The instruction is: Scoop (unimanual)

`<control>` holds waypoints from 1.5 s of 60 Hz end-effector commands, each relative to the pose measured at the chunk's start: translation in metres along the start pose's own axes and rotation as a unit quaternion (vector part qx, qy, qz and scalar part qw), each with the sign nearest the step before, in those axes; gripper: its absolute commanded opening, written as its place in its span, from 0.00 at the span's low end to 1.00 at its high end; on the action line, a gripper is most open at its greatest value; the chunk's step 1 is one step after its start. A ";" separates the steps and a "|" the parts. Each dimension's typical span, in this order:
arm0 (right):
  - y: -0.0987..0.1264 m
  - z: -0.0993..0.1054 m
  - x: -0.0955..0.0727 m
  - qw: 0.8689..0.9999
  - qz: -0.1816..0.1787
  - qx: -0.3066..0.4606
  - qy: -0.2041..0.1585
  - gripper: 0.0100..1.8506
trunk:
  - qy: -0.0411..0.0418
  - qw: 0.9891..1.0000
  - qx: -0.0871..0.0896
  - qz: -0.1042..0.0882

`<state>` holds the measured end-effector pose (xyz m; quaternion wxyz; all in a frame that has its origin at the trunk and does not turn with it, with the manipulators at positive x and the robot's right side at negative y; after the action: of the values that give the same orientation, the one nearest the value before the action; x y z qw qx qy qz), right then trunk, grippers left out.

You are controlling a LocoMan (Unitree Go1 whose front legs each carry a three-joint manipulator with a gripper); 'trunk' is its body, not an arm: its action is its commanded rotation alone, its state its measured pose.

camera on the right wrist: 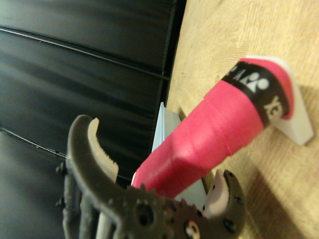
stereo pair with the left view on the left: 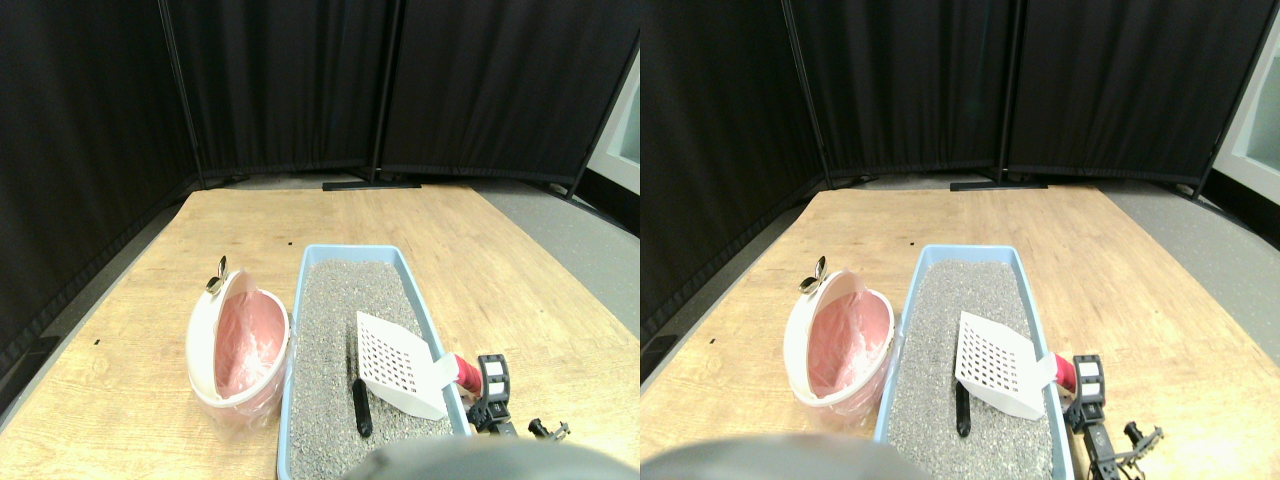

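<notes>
A white slotted scoop (stereo pair with the left view on the left: pixel 395 365) lies tilted over the grey litter in the light-blue litter box (stereo pair with the left view on the left: pixel 420 290). Its red-wrapped handle (stereo pair with the left view on the left: pixel 466 373) sticks out over the box's right rim. A black stick-shaped lump (stereo pair with the left view on the left: pixel 361 407) rests on the litter just left of the scoop's blade. My right gripper (stereo pair with the left view on the left: pixel 490 385) sits low on the wooden floor at the handle's end. In the wrist view the red handle (camera on the right wrist: pixel 219 134) runs between the two jaws of my gripper (camera on the right wrist: pixel 159 149), which is open; one toothed pad (camera on the right wrist: pixel 99 149) stands clear of the wrap.
A white round bin (stereo pair with the left view on the left: pixel 238 345) with a pink liner stands against the box's left side, with a metal clip (stereo pair with the left view on the left: pixel 217 277) on its far rim. Black curtain panels close off the back and left. Grey floor lies beyond the wooden boards to the right.
</notes>
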<state>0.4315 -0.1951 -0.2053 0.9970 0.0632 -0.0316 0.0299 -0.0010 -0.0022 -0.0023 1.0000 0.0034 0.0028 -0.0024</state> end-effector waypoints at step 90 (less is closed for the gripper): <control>-0.003 0.001 0.024 0.998 -0.054 0.021 0.032 0.03 | -0.003 1.000 0.001 0.000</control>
<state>0.4536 -0.1989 -0.2094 0.9944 0.1043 -0.0036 -0.0173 -0.0003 -0.0031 -0.0028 0.9999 0.0098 0.0041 -0.0084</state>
